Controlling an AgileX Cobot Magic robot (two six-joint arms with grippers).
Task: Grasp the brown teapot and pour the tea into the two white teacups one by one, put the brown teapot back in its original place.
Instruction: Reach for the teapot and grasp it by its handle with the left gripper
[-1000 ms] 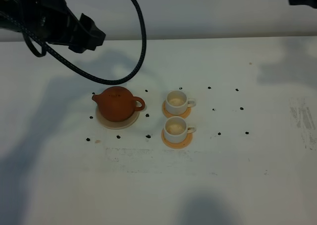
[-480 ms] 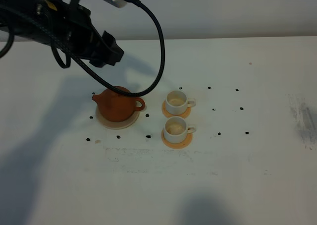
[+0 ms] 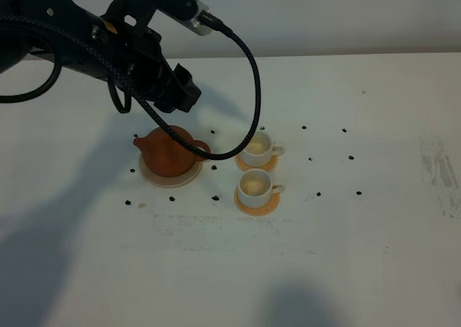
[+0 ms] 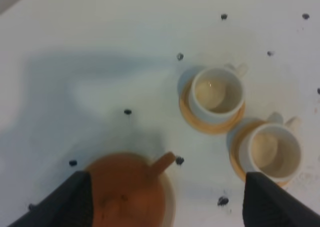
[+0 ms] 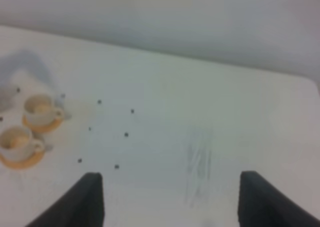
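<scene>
The brown teapot (image 3: 171, 153) sits on its cream saucer (image 3: 154, 178), handle towards the two white teacups (image 3: 257, 148) (image 3: 256, 185), which stand on orange coasters. My left gripper (image 3: 184, 93) hangs above and just behind the teapot, open and empty. In the left wrist view its dark fingers (image 4: 75, 199) flank the teapot (image 4: 127, 192), with both teacups (image 4: 216, 92) (image 4: 270, 149) off to one side. The right gripper (image 5: 170, 187) is open over bare table, and the teacups (image 5: 42, 109) (image 5: 17, 139) are far from it. The right arm does not show in the exterior view.
Small black dots (image 3: 319, 194) mark the white table around the teapot and cups. A black cable (image 3: 248, 89) loops down from the left arm near the far cup. Faint grey scuffs (image 3: 439, 172) lie at the right edge.
My left arm has swung from the far left corner towards the middle and now hovers over the teapot. The dark piece at the top right corner has left the view.
</scene>
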